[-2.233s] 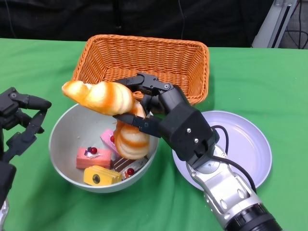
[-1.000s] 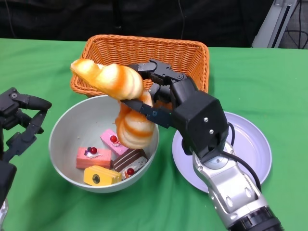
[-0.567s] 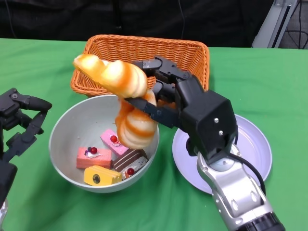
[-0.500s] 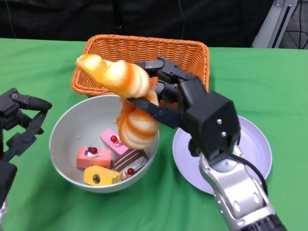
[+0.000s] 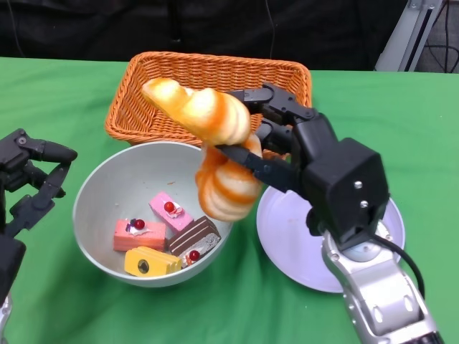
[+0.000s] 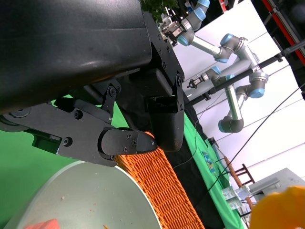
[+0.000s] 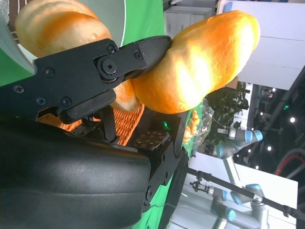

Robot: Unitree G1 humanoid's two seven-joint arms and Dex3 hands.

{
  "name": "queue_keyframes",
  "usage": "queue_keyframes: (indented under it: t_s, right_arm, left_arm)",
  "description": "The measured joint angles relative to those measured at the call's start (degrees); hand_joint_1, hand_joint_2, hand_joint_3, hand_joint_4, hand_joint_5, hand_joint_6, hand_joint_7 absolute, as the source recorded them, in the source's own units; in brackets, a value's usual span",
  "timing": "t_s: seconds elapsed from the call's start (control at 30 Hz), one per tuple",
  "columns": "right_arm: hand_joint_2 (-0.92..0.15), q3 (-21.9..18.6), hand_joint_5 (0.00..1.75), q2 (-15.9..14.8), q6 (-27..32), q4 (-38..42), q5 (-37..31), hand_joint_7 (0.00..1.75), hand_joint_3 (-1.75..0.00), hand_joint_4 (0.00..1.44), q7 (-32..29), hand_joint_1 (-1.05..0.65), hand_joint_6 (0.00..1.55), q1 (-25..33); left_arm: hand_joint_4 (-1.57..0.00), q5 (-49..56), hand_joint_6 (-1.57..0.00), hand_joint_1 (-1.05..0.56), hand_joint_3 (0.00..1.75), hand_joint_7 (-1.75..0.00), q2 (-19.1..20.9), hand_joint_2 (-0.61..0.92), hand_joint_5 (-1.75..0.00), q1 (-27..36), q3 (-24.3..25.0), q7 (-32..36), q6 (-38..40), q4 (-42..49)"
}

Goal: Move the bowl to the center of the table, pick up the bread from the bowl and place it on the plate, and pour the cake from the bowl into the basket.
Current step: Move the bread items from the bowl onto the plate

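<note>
The right robot hand (image 5: 287, 143) pinches the bread (image 5: 215, 147) between its fingers and holds it in the air, well clear of the counter (image 5: 401, 122). Compared with the head view half a second ago, robot hand and bread have travelled sideways toward the plate: the loaf's lower lobe, which then hung over the bowl's interior, now hangs over the bowl's near rim on the plate side.

Items, largest first. The green counter lies below the robot hand. The wicker basket (image 5: 186, 79) stands behind the robot hand, on its far side. The bowl (image 5: 107, 193) sits below and to the left of the robot hand; it appears unmoved. The plate (image 5: 287, 244) lies directly beneath the robot hand's wrist and forearm. The cake pieces (image 5: 161, 233) lie at the bottom of the bowl.

The left robot hand (image 5: 29, 179) waits beside the bowl's outer edge, its fingers nearly closed and holding nothing.

Assessment: the lift-out is complete and the transfer is under way. The bread is not yet over the plate's open surface, so release would be premature. Pouring the cake remains outstanding.
</note>
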Motion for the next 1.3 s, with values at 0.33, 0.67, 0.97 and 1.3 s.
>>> queue_keyframes:
  t_s: [0.33, 0.67, 0.97, 1.3]
  right_arm:
    - [-0.92, -1.54, 1.48, -1.72, 0.81, -2.88, 0.83, 1.04, -0.12, 0.76, 0.96, -0.25, 0.75, 2.41]
    - [-0.92, -3.21, 1.5, -3.26, 1.97, -6.31, 1.0, 1.07, -0.13, 0.72, 1.17, -0.25, 0.73, 4.81]
    - [-0.92, -4.31, 1.51, -4.69, 4.06, -9.46, 0.96, 1.05, -0.13, 0.69, 1.1, -0.25, 0.7, 7.17]
    - [-0.92, -6.05, 1.51, -6.51, 4.04, -10.03, 1.17, 1.06, -0.14, 0.7, 1.21, -0.24, 0.71, 8.99]
  left_arm:
    - [-0.81, -0.01, -0.82, -0.26, 0.33, -1.12, 0.23, 0.92, -1.54, -0.09, -0.01, 0.0, -0.18, 0.4]
    - [-0.81, -0.89, -0.82, -0.26, 0.32, -1.12, 0.61, 0.92, -1.54, -0.29, 0.0, -0.26, -0.18, 1.05]
    - [-0.81, -0.88, -0.82, -0.27, 0.32, -1.11, 1.06, 0.92, -1.54, -0.47, -0.05, -0.54, -0.21, 2.11]
    - [-0.81, -1.3, -0.82, -0.26, 0.33, -1.1, 1.46, 0.92, -1.54, -0.62, -0.12, -1.04, -1.26, 2.64]
